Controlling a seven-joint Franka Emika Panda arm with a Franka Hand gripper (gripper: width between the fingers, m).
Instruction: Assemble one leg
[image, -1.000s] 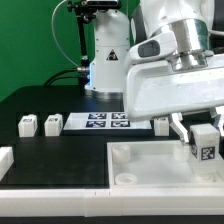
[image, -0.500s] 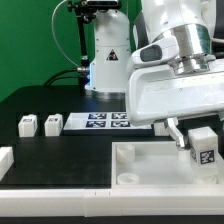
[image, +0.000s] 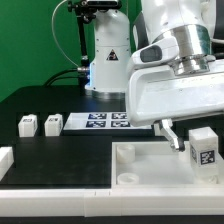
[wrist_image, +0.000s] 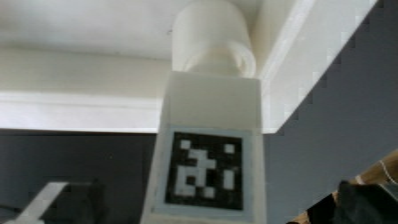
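Observation:
A leg (image: 204, 147), a small white block with a black-and-white tag on its front, stands upright at the near right corner of the large white tray-like piece (image: 140, 165). My gripper (image: 197, 128) is open astride it. One dark-tipped finger (image: 172, 134) hangs clear of the leg on the exterior view's left; the other finger is out of frame. In the wrist view the leg (wrist_image: 214, 150) fills the middle, its round end in the tray's corner socket (wrist_image: 217, 40). My gripper (wrist_image: 205, 208) has a fingertip low on each side, apart from the leg.
Two more legs (image: 28, 124) (image: 52, 123) stand on the black table at the exterior view's left. The marker board (image: 100, 121) lies behind the tray. Another white part (image: 4, 157) sits at the left edge. The robot base (image: 108, 55) is at the back.
My gripper has let go of the leg. The visible finger moved away from it toward the exterior view's left. The leg stays upright in the tray corner.

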